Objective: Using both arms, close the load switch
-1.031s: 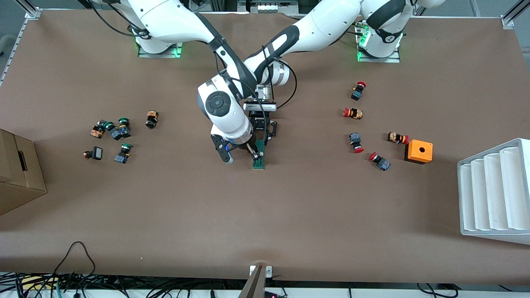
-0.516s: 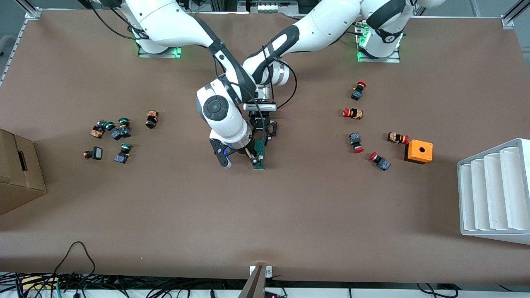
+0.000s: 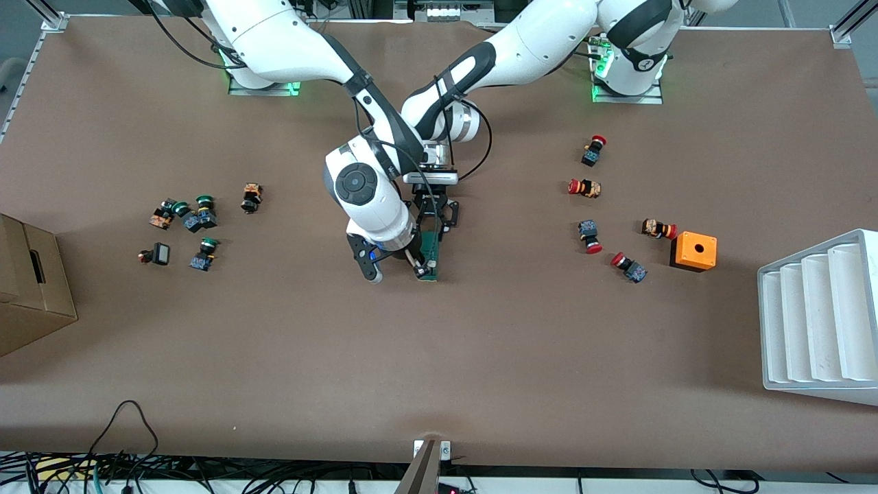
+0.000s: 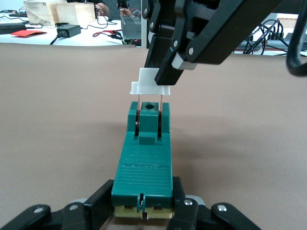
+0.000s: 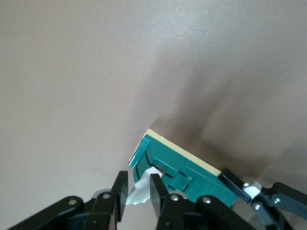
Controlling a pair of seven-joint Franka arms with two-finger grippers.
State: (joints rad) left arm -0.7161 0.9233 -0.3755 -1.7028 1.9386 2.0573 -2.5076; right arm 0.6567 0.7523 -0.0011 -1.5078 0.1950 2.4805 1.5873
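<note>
The load switch (image 3: 431, 254), a narrow dark-green block, lies at the table's middle. My left gripper (image 3: 431, 234) is shut on its end farther from the front camera, with the fingers clamping both sides (image 4: 142, 201). In the left wrist view the white handle (image 4: 150, 81) stands raised on two thin blades above the green body (image 4: 144, 160). My right gripper (image 3: 419, 267) is at that handle. The white piece (image 5: 140, 192) sits between its fingers (image 5: 139, 184), which stand slightly open with a gap on one side.
Several green-capped buttons (image 3: 195, 221) lie toward the right arm's end, beside a cardboard box (image 3: 31, 288). Several red-capped buttons (image 3: 588, 186), an orange box with a hole (image 3: 694, 251) and a white ribbed rack (image 3: 820, 315) are toward the left arm's end.
The right hand has shifted a little toward the front camera along the switch, and its fingers have eased apart slightly. The left gripper has kept its hold.
</note>
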